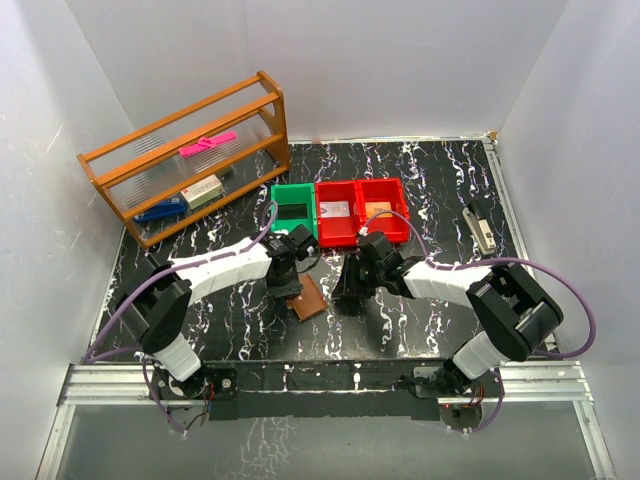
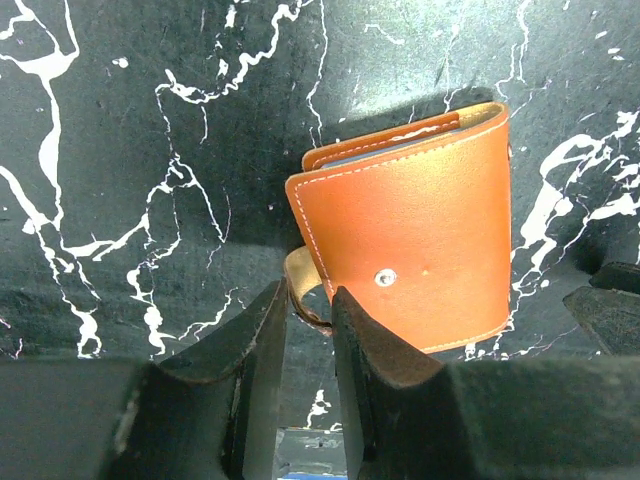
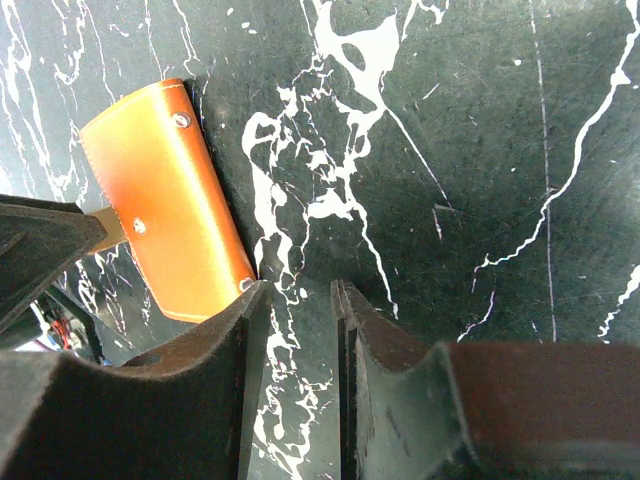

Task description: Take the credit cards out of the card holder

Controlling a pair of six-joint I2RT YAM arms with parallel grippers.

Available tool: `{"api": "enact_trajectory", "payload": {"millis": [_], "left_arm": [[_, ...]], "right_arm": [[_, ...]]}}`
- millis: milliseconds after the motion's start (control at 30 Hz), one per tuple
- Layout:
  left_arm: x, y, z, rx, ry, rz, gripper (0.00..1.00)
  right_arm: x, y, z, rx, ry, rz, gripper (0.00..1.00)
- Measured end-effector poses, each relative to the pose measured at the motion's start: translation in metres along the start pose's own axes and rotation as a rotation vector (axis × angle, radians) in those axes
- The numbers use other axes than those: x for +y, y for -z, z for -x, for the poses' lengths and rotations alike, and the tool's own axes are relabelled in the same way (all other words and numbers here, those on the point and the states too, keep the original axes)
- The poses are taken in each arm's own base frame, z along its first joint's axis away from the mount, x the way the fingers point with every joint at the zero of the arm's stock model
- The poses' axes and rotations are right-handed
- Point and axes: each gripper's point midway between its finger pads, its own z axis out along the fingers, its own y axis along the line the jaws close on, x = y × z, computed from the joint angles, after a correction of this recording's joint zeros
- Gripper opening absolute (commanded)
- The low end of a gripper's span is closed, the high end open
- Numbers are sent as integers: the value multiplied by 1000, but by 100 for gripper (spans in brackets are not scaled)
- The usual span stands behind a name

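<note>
Table (image 1: 450, 180): we saw both grippers low over its dark marbled top, which suited work on a flat thing.
Wooden rack (image 1: 190, 160): it stood far beyond the left gripper (image 2: 308, 295), well apart, with no part in this step.
Bins (image 1: 345, 210): one green and two red, they sat just beyond both grippers, perhaps as drop places.
Right gripper (image 3: 295, 290): its jaws stood slightly parted with only bare table between them. Its left finger was at the holder's near corner, and we judged that it was bracing the holder.
Card holder (image 2: 410, 230): it lay folded shut on the table between the two grippers, just ahead of the left fingertips.
Strap (image 2: 300, 270): it sat between the left gripper's narrowed jaws. We could not tell whether they already pinched it, but we saw that the snap (image 2: 385, 278) was already open.
Credit cards: we saw none and took them to be inside the holder.
</note>
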Motion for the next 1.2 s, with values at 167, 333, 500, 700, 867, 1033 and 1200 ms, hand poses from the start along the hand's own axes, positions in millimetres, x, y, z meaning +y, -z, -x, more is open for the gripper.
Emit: {"api": "enact_trajectory", "payload": {"millis": [167, 333, 500, 700, 867, 1033, 1200], "left_arm": [[6, 1, -4, 0, 5, 1, 24], [16, 1, -10, 2, 14, 4, 32], [18, 5, -11, -16, 33, -25, 27], [14, 5, -7, -32, 43, -43, 8], [7, 3, -2, -53, 44, -65, 0], [-7, 8, 4, -91, -21, -171, 0], [-42, 49, 23, -183, -123, -398, 0]], "right_arm": [[0, 0, -1, 3, 0, 2, 29], [1, 0, -2, 12, -1, 8, 29], [2, 0, -3, 19, -1, 14, 30], [2, 0, -4, 21, -1, 16, 30], [4, 0, -5, 28, -1, 22, 35], [5, 8, 0, 6, 12, 8, 38], [7, 27, 23, -91, 32, -19, 38]]}}
